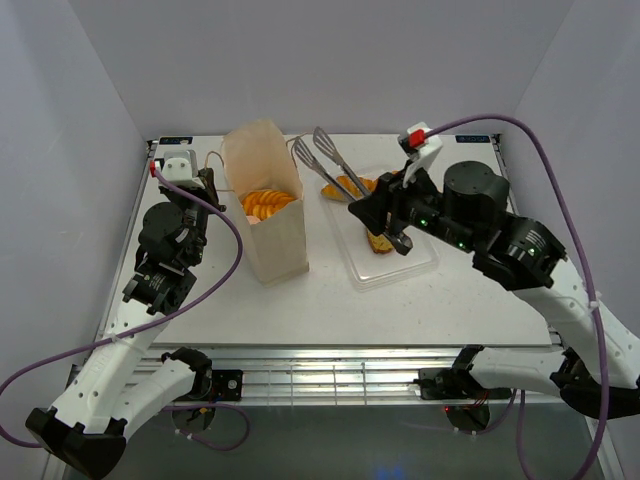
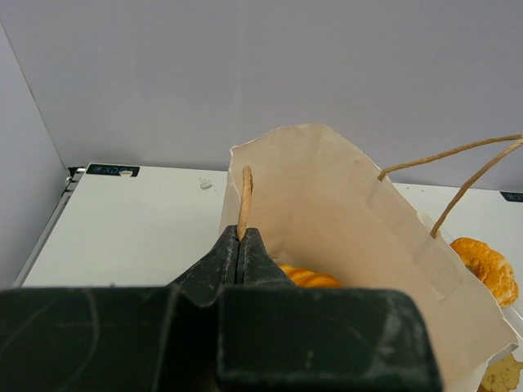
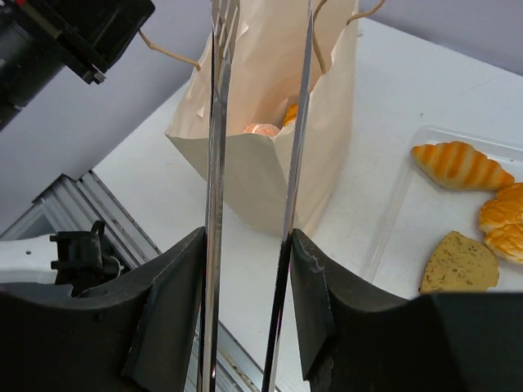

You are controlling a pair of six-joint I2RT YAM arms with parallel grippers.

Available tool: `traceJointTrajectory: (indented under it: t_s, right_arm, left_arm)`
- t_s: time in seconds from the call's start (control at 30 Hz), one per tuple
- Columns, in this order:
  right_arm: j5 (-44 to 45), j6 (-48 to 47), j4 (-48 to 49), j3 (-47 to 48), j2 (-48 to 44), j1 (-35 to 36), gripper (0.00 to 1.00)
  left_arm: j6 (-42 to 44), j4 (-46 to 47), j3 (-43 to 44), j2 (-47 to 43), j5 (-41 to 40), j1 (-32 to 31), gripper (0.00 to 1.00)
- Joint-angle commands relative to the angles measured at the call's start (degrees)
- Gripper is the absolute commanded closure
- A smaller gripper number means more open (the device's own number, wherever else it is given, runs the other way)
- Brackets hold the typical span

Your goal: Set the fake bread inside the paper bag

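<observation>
Paper bag (image 1: 272, 235): creased, tan — we see ridged orange fake bread (image 1: 268, 203) inside.
Left gripper (image 2: 239, 239): clenched on string handle (image 2: 244, 196).
Right gripper (image 3: 247, 245): grasping steel tongs (image 3: 216, 122).

Upright paper bag (image 1: 280, 245) holds fake bread (image 1: 268, 203), seemingly orange loaves.

The paper bag (image 1: 268, 215) is stood on the table (image 1: 470, 290), left of the tray (image 1: 388, 270); fake bread (image 1: 268, 203) is lodged in both.
</observation>
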Motion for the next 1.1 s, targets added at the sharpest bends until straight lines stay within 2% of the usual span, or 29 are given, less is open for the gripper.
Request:
traceJointTrajectory:
  t_s: [0.0, 0.1, 0.37, 0.57, 0.67, 0.87, 1.07]
  right_arm:
    - [6.4, 3.1, 1.8, -3.2, -6.2, 0.2, 0.5]
    - [11.1, 5.3, 1.0, -7.8, -11.5, 0.3, 0.5]
    - [19.0, 13.1, 1.2, -29.1, -23.8, 0.2, 0.48]
    - [22.4, 16.7, 1.2, -41.2, -23.6, -1.9, 0.48]
    - [21.9, 17.4, 1.2, -43.5, -22.3, -6.1, 0.47]
    - [13.1, 15.6, 5.2, -49.3, -19.2, -18.1, 0.44]
    - [7.4, 15.0, 9.7, -52.3, -16.5, -21.4, 0.44]
  left_arm:
    - [0.5, 0.3, -0.3, -0.4, -0.5, -0.3, 1.0]
    - [0.6, 0.3, -0.2, -0.5, -0.6, -0.3, 1.0]
    - [0.6, 0.2, 0.0, -0.3, -0.3, -0.3, 1.0]
    - [0.6, 0.2, -0.1, -0.6, -0.4, -0.3, 1.0]
    - [0.6, 0.1, -0.1, -0.7, -0.4, -0.3, 1.0]
    - [0.6, 0.2, -0.1, -1.3, -0.7, -0.3, 1.0]
    - [0.6, 0.2, 0.0, -1.3, -0.4, -0.3, 1.0]
